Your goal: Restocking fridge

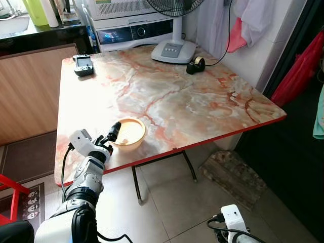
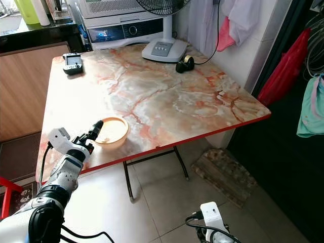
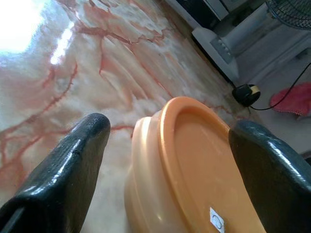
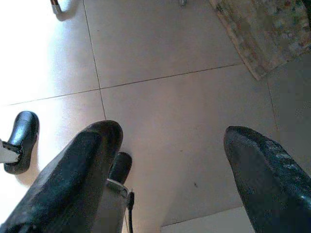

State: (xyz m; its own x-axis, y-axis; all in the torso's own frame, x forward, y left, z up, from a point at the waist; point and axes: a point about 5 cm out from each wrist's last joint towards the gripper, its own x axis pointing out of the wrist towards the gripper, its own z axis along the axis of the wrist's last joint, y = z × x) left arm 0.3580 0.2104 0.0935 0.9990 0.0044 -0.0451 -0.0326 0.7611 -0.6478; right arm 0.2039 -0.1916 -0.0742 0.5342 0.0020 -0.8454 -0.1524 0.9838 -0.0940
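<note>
A shallow orange bowl (image 1: 129, 134) sits near the front left edge of the marble table (image 1: 192, 101). My left gripper (image 3: 170, 126) is open at the bowl's near side. One black finger (image 3: 63, 165) is outside the wall with a gap to it, and the other finger (image 3: 272, 170) is over the bowl's inside, so the rim (image 3: 167, 141) lies between them. The bowl looks empty and rests flat on the table. My right arm (image 1: 234, 220) hangs low beside the table, and the right gripper (image 4: 171, 131) is open above the tiled floor.
At the table's far side stand a fan base (image 1: 173, 50), a tape roll (image 1: 195, 65) and a small grey device (image 1: 83, 65). A white appliance (image 1: 134, 30) is behind it. A worn mat (image 1: 234, 174) lies on the floor to the right, and a red frame (image 1: 10, 195) stands at the left.
</note>
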